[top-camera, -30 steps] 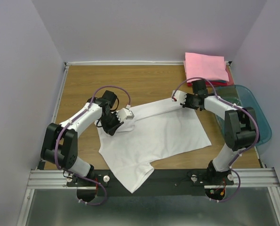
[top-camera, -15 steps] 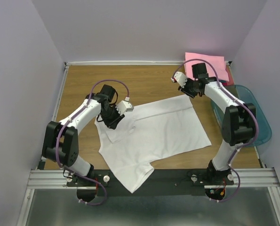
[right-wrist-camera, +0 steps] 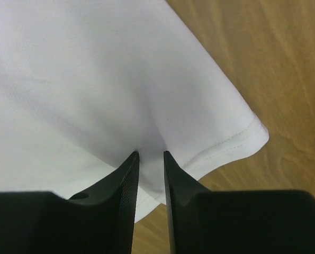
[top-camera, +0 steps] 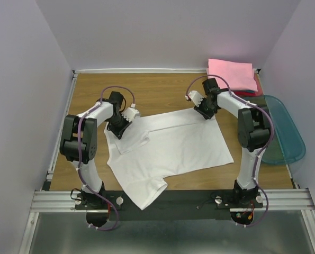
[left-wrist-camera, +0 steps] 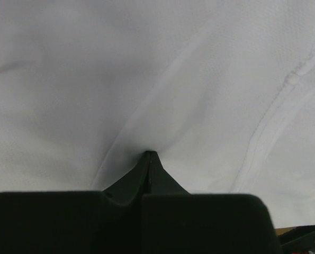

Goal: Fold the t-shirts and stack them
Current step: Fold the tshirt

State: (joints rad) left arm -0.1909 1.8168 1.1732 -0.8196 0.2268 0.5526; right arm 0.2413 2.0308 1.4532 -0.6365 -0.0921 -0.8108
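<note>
Wrinkled white cotton t-shirt (top-camera: pixel 173 145) lay spread mid-table, sleeve over near edge. Left gripper (top-camera: pixel 120 127) clamped its far-left part; right gripper (top-camera: pixel 205 112) pinched far-right corner. Bare brown wooden table (top-camera: pixel 162 90) beyond & left.

Both arms reach far, elbows out, wrists turned inward. The left gripper (top-camera: pixel 119 127) sits low at far left, jaws pressed together on the shirt (top-camera: pixel 173 148). The right gripper (top-camera: pixel 204 111), at far right, pinches it too, its fingers nearly touching.
</note>
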